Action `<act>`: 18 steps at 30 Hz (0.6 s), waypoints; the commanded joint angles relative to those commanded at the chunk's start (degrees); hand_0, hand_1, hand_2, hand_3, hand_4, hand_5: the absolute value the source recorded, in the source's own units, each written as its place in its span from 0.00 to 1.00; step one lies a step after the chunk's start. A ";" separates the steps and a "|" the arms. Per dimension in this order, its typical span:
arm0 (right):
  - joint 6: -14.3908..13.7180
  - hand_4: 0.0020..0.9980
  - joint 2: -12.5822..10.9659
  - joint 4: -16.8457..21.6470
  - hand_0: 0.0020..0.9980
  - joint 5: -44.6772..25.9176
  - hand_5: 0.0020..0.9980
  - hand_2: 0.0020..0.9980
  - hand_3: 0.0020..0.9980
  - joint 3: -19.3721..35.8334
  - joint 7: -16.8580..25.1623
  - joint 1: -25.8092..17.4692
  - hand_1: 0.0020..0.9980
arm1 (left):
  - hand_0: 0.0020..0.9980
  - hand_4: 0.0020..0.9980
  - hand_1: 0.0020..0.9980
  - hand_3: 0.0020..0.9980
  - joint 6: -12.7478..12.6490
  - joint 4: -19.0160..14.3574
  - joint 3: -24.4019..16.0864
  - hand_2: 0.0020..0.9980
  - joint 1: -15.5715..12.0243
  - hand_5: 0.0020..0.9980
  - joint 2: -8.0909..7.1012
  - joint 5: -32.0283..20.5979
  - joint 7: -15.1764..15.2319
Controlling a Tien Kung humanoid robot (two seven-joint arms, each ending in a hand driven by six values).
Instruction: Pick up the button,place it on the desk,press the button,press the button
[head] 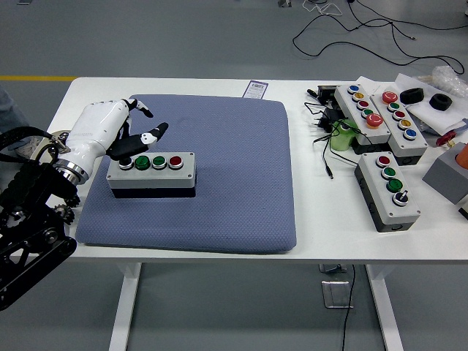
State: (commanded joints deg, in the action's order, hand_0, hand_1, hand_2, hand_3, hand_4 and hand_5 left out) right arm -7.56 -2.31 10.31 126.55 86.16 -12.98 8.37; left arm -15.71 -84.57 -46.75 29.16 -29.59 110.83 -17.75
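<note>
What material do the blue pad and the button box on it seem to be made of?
The blue pad looks like soft fabric-covered foam or rubber: matte, finely dotted weave, rounded corners. The button box appears to be hard plastic: smooth light-grey lid, dark base, glossy green and red caps with shiny, perhaps metal, rings. The left hand is above its left end.

Layout: a pad (pixel 219 175) lies on the left half of the surface (pixel 322 219). The button box (pixel 151 175) sits on the pad's left part. The left hand (pixel 110 135) is above the box's left end. Three further button boxes (pixel 387 190) and cables (pixel 325 139) lie right of the pad.
</note>
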 joint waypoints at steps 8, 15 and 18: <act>0.03 0.31 0.02 0.00 0.67 0.84 0.17 0.68 0.62 0.69 0.01 -0.31 0.66 | 0.00 0.68 0.00 0.62 5.06 0.20 1.93 0.00 -0.70 1.00 0.36 -0.71 -1.28; 0.00 0.31 0.02 0.00 0.67 1.20 0.17 0.68 0.62 1.01 0.04 -0.49 0.66 | 0.00 0.67 0.00 0.62 5.26 1.95 3.08 0.00 -0.79 0.99 0.71 -1.03 -1.58; -0.01 0.31 0.04 0.00 0.67 1.24 0.17 0.68 0.62 1.00 0.06 -0.51 0.66 | 0.00 0.67 0.00 0.63 5.47 2.55 3.37 0.00 -0.68 0.98 1.01 -1.07 -1.71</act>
State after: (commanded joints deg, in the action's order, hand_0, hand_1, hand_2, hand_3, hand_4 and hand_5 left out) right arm -7.57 -2.26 10.31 127.79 87.16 -12.92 7.86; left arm -10.24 -82.02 -43.38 28.48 -28.58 109.77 -19.46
